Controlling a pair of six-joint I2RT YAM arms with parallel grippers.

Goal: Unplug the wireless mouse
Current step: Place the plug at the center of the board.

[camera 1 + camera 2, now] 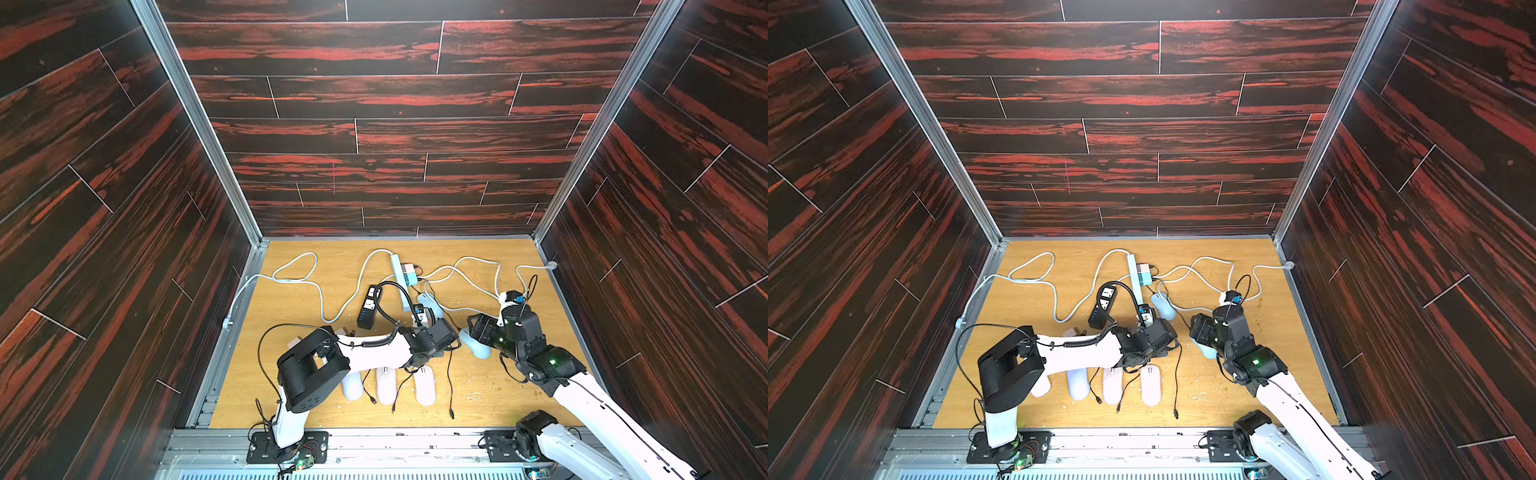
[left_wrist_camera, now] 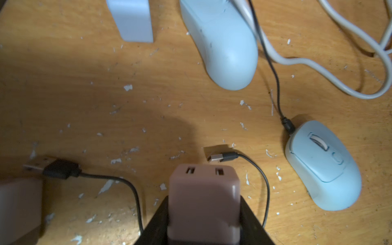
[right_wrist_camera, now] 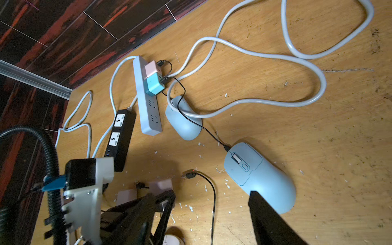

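Progress: left gripper point(image 2: 203, 204) clamps pink 2-port charger cube point(image 2: 203, 184), ports empty, loose black USB plug point(image 2: 220, 157) just ahead; right gripper point(image 1: 476, 330) spread, empty, pale-blue plastic mouse point(image 3: 258, 176) at fingertip, thin black cable point(image 3: 212, 135) still in nose. Unplugging likely unfinished.

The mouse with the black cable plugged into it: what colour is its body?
Light blue. The mouse shows best in the right wrist view.
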